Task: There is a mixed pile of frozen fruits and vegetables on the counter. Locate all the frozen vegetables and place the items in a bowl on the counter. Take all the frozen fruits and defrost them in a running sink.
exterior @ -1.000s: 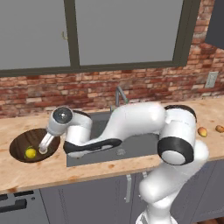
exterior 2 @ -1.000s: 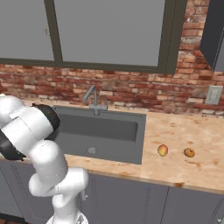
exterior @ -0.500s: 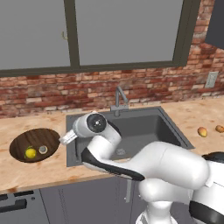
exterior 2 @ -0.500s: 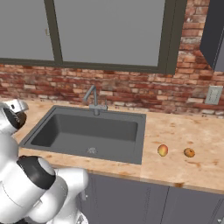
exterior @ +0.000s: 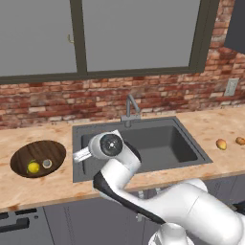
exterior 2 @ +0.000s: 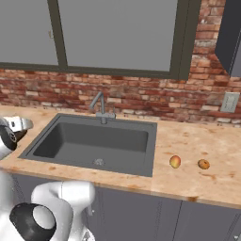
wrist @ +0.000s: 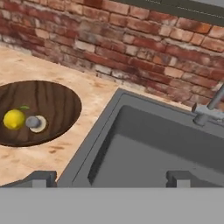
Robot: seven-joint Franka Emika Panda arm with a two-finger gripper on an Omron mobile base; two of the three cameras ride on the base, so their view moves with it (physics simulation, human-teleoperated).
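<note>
bowl: parked on the tabletop left of the sink, well apart from the leftover fruit, so sorted stuff is kept separate.
veggies: both already dropped in the bowl, the yellow ball and the pale grey-white one sat just beside each other, maybe touching, toward the bowl's near-left side.
fruits: two still left on the tabletop right of the basin, the yellow-orange one with the red blush and the orange-brown one, near each other but apart.
sink: nothing is seen in the basin, and no water can be made out at the faucet, so the defrost half looks not yet started.
claw: spread about as wide as it gets, nothing gripped; it's held over the sink's left rim between bowl and basin.
next bit: probably a long swing across to the right side is called for, since the fruit lies past the far edge of the sink.
</note>
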